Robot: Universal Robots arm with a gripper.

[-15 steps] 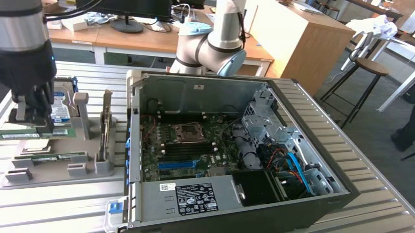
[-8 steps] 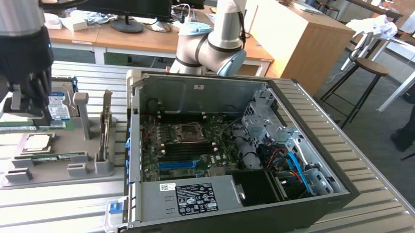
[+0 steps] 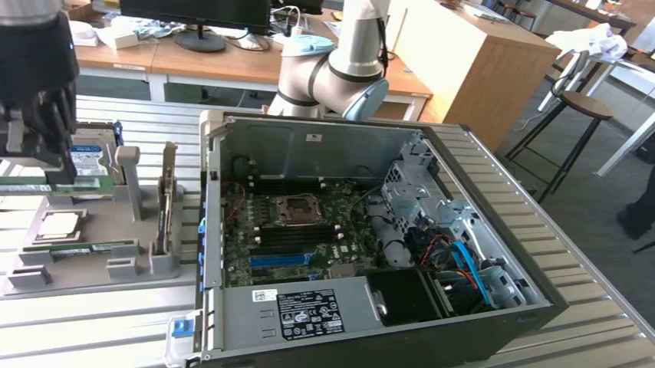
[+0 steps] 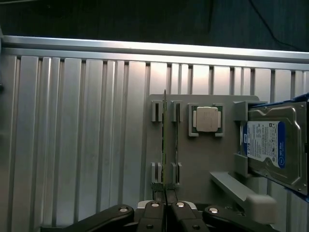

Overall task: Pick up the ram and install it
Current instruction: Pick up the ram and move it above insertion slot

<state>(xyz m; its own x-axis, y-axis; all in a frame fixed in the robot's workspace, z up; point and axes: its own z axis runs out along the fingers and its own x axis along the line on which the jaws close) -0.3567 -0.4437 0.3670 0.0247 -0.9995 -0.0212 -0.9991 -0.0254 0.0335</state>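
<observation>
Fingertips of the gripper [image 4: 166, 205] were clenched on the ram [image 4: 164, 145], a thin green sliver seen edge-on over the grey holder tray [image 4: 203, 164], its faces hidden. We could not tell whether it touched the tray's slots. Beside it on the tray sat a square metal-lidded processor [image 4: 207, 119] and a partly cropped hard drive [image 4: 270, 145].

Wooden desks [image 3: 205, 65] with a dark monitor [image 3: 195, 11] at the back, a wooden cabinet [image 3: 481, 61] beside, a round stool [image 3: 585, 103] on grey floor [image 3: 594, 180].
</observation>
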